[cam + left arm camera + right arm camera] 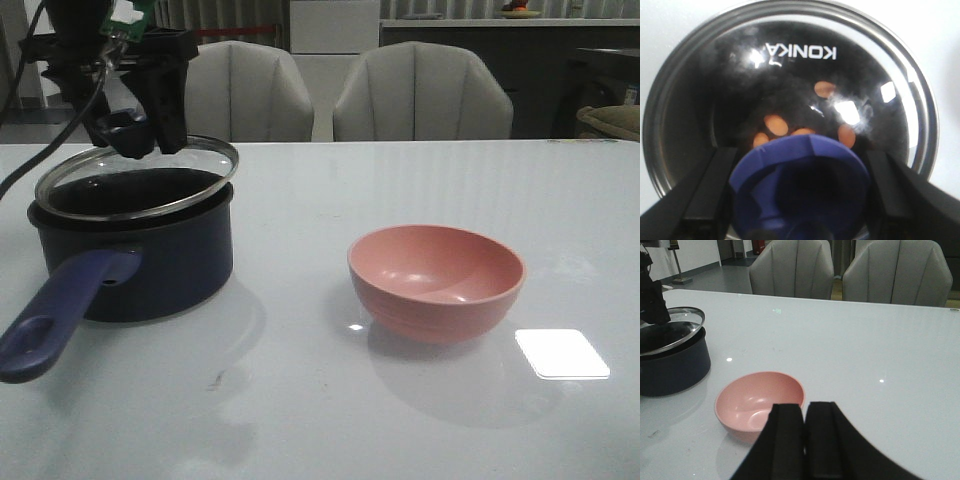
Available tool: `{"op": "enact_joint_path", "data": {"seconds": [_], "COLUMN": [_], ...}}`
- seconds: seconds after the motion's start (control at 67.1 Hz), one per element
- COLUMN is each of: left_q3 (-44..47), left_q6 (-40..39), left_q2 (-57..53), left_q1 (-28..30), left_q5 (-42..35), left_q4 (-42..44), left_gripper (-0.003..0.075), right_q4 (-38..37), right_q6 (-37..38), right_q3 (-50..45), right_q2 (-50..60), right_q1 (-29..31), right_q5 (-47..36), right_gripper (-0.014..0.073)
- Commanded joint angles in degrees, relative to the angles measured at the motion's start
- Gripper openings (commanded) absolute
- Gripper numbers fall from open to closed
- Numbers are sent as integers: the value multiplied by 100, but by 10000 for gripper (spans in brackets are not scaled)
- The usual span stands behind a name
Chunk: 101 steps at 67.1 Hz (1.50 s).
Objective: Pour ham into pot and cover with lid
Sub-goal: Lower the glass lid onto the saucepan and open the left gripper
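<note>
The left gripper (800, 195) straddles the lid's flared blue knob (800, 175) — fingers flanking it, holding it. Below, the lid (137, 178) hangs tilted over the navy pot (140, 262): smooth glass, steel-rimmed, probably slippery and breakable — the knob looks the safest hold. Ham (776, 125) shows beneath.

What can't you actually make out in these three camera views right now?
- Whether the lid will seat fully: in the front view it is still held tilted over the pot.
- Ham count: in the left wrist view, the knob and glare cover part of it.
- How firmly the left gripper holds the knob: fingertips show on either side, but blurred.
- Right gripper: only its fingers show, the arm is out of frame.
- Bowl looks empty.
</note>
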State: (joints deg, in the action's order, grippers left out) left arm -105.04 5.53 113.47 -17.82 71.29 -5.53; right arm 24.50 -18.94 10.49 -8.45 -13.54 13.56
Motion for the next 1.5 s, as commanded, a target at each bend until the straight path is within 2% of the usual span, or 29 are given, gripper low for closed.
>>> {"op": "enact_joint_path", "data": {"seconds": [0.0,0.745,0.819,0.938,1.028,1.489], "left_q3": [22,34,22,22,22,22], "left_q6": [-9,-9,-9,-9,-9,-9], "left_q2": [-520,-241,-208,-158,-133,-144], "left_q1": [-25,-16,-16,-16,-16,-16], "left_q5": [153,-371,-427,-448,-448,-690], "left_q4": [24,62,62,72,83,-97], "left_gripper": [334,338,377,517,582,586], "right_q4": [57,57,57,57,57,57], "right_q6": [-20,-20,-20,-20,-20,-20], "right_q3": [141,141,141,141,141,141], "right_q2": [-53,-53,-53,-53,-53,-53], "right_q1": [-6,-6,-6,-6,-6,-6], "right_q5": [-435,-435,-435,-435,-435,-435], "right_gripper": [139,139,139,139,139,139]}}
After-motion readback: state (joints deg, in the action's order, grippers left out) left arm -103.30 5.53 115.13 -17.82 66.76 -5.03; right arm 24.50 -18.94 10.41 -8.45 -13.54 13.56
